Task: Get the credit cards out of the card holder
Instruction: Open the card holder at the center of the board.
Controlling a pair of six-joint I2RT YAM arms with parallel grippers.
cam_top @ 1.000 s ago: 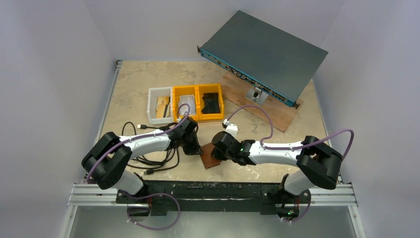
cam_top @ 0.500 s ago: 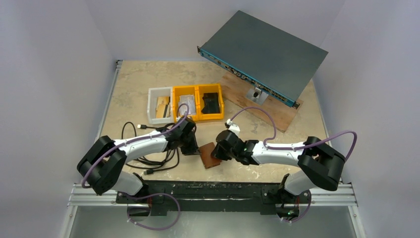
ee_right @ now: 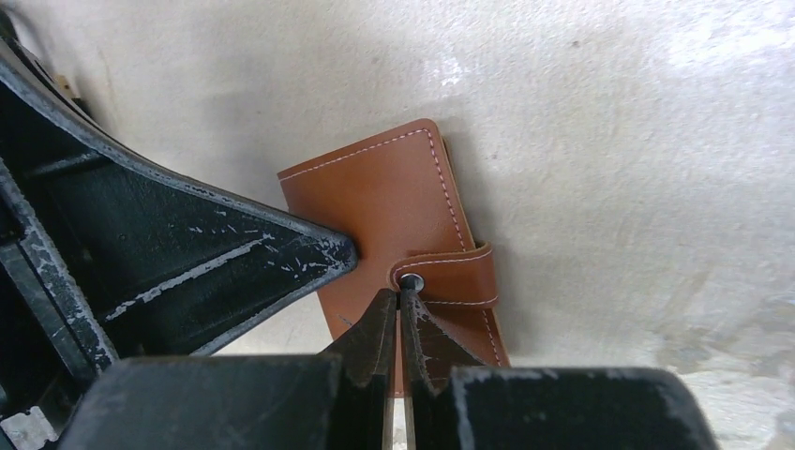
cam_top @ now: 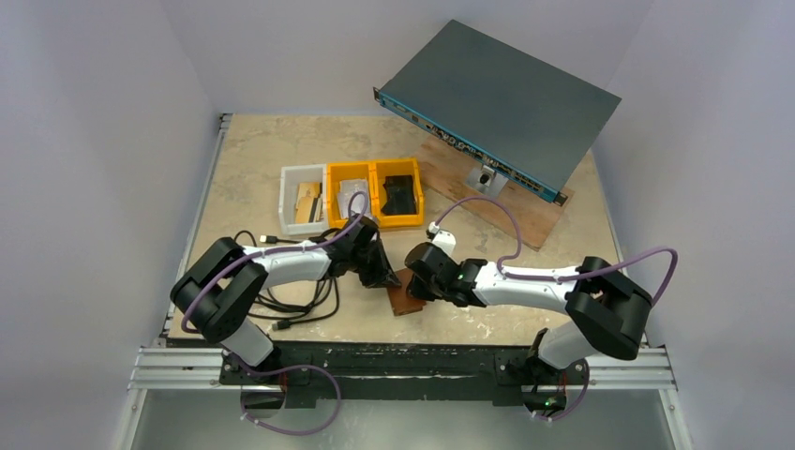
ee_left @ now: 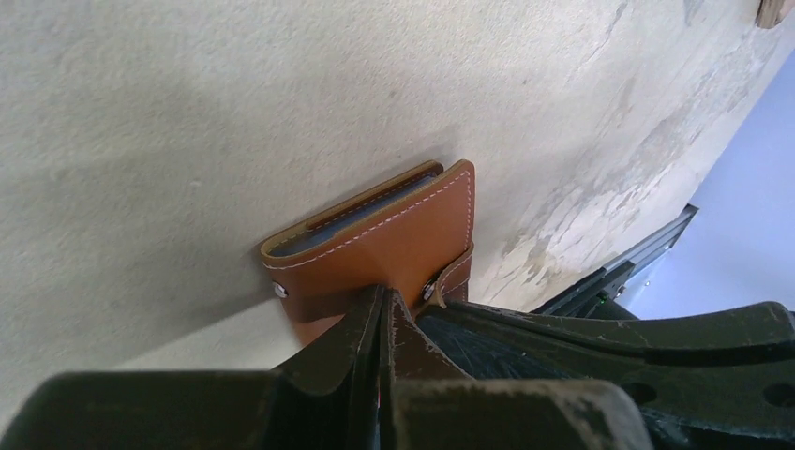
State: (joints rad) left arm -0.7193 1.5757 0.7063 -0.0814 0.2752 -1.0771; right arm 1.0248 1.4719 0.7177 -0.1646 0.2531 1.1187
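Both pressed closed — left gripper [ee_left: 384, 296], right gripper [ee_right: 399, 296] — at clasped card holder [ee_right: 375, 202], cables [cam_top: 292, 301] nearby.

In the top view, the card holder [cam_top: 405, 302] is being largely covered by the left claw [cam_top: 385, 277] and the right claw [cam_top: 419, 286]. In both wrist views its near edge is being hidden behind the claws. Whatever is inside is being concealed by the closed cover.

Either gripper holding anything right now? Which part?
No clear hold. The right gripper is shut with tips at the strap snap of the card holder; a pinch on the strap cannot be told. The left gripper is shut, tips against the cover.
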